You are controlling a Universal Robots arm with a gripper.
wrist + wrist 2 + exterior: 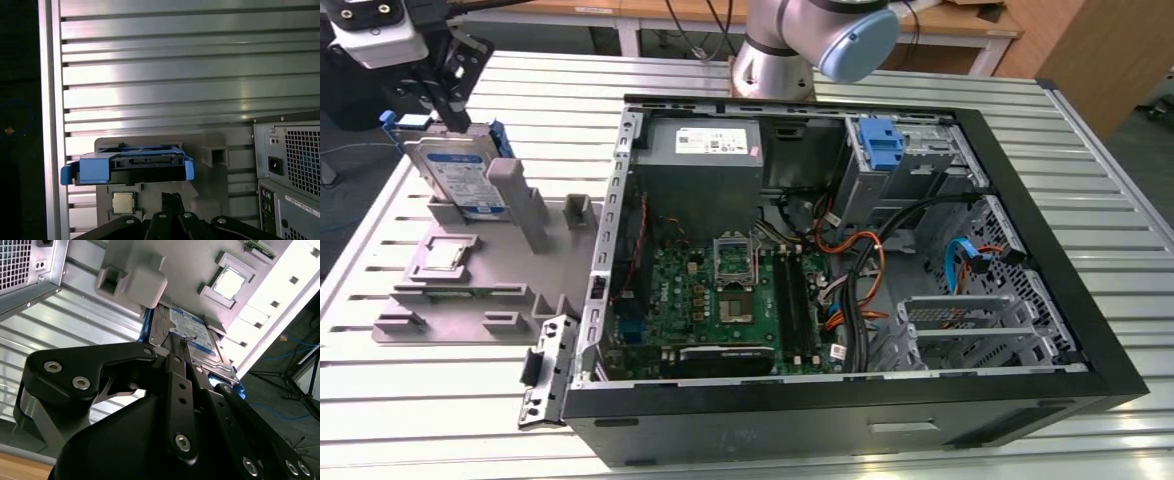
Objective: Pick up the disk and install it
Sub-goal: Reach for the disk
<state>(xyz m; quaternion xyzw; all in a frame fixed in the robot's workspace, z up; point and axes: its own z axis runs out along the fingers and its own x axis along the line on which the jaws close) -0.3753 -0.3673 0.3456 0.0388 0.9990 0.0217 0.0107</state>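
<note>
Because the work is done from above, the slatted metal table (440,400) carries everything laid open. The computer case (854,425) lies on its side with the panel off. It takes up the middle of the surface and the exterior view's right, and its bays face upward. Beside it, along the table edge at the exterior view's left, sits a grey fixture (467,290). Its slots, I judge, are meant to present parts in a known pose. The disk (454,170) stands upright on edge in the slot at the fixture's far corner, toward the table's far corner on that side. This leaves its top edge free to be reached. The gripper (450,115) hangs right over the middle of that top edge. In the first wrist view the fingertips (172,200) are drawn together with no gap showing between them, and they clasp nothing that I can see. Whether the tips touch the disk I cannot tell.
</note>
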